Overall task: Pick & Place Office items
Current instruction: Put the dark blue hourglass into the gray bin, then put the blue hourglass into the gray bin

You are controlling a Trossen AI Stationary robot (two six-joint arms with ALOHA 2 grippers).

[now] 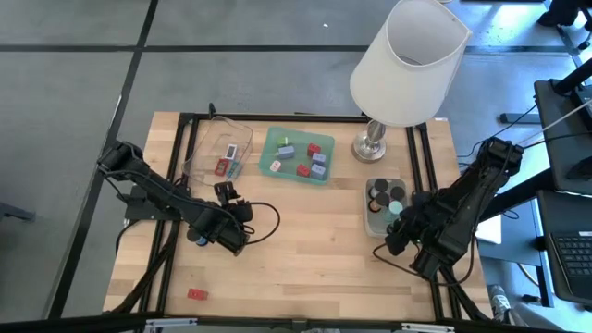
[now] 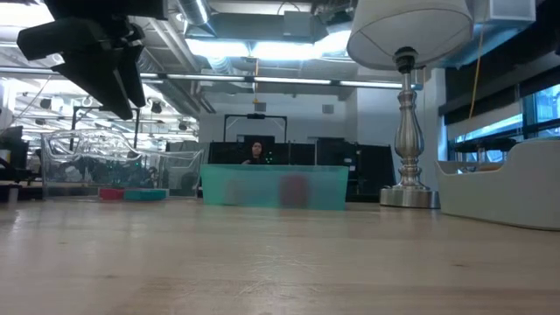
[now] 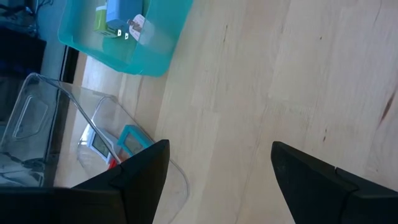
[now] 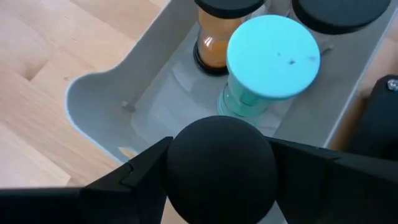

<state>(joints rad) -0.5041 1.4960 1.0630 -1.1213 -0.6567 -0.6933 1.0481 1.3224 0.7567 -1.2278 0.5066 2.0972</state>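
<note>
My right gripper [image 4: 221, 171] hangs over the near end of the grey tray [image 4: 99, 106] with a black round cap [image 4: 221, 162] between its fingers. In the tray stand a mint-green-capped jar [image 4: 273, 56] and black-capped jars [image 4: 217, 37]. My left gripper [image 3: 217, 168] is open above bare table left of centre [image 1: 233, 220], touching nothing. A small red piece [image 1: 197, 294] lies flat near the table's near left corner. Small blocks lie in the green tray [image 1: 296, 154]. Red and teal flat pieces [image 1: 225, 165] lie in the clear tray [image 1: 215, 148]. My right gripper pinches the black round cap by its opposite sides [image 4: 174, 158] between the two fingers. The fingers slant steeply down from above. The cap hides whatever is under it, and I cannot tell whether it rests on the tray floor or hangs clear.
A big white-shaded lamp [image 1: 407, 65] stands on its metal base [image 1: 372, 143] at the far edge, between the green and grey trays. Open wood lies in the middle and near part of the table [image 1: 314, 259]. A black frame [image 1: 421, 157] runs along the table's sides.
</note>
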